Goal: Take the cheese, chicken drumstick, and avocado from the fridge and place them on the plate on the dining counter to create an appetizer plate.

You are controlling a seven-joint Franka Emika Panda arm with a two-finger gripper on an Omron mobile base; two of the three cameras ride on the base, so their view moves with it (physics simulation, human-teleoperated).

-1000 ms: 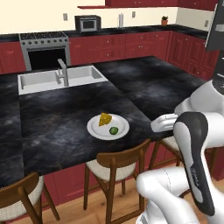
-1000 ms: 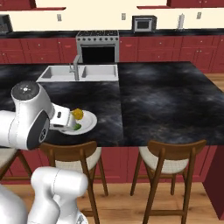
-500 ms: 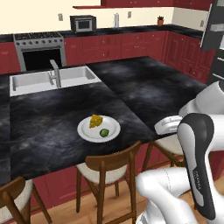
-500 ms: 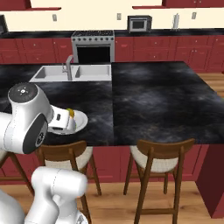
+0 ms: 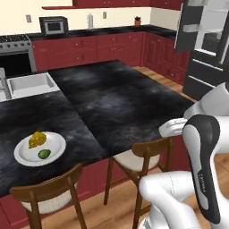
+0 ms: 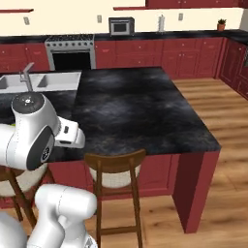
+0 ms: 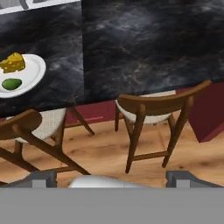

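Observation:
The white plate (image 5: 27,156) lies near the front edge of the black dining counter (image 5: 120,103), at its left. On it are the yellow cheese (image 5: 37,139) and the green avocado (image 5: 44,154). In the hand view the plate (image 7: 33,72) sits at the upper left with the cheese (image 7: 13,62) and avocado (image 7: 12,83). My gripper (image 7: 112,179) hangs open and empty over the wooden floor in front of the counter, well right of the plate. The dark fridge (image 5: 208,40) stands at the far right with its door open. The chicken drumstick is out of view.
Wooden chairs (image 5: 141,156) (image 5: 49,197) are tucked along the counter's front, and one (image 7: 159,105) is right below my hand. A sink (image 5: 27,82) is set in the counter's far left. Bare wooden floor (image 6: 218,121) runs right of the island toward the fridge.
The whole scene has slid left in both base views as the base moves right along the counter; the fridge has come further into view. The foods on the plate stay put.

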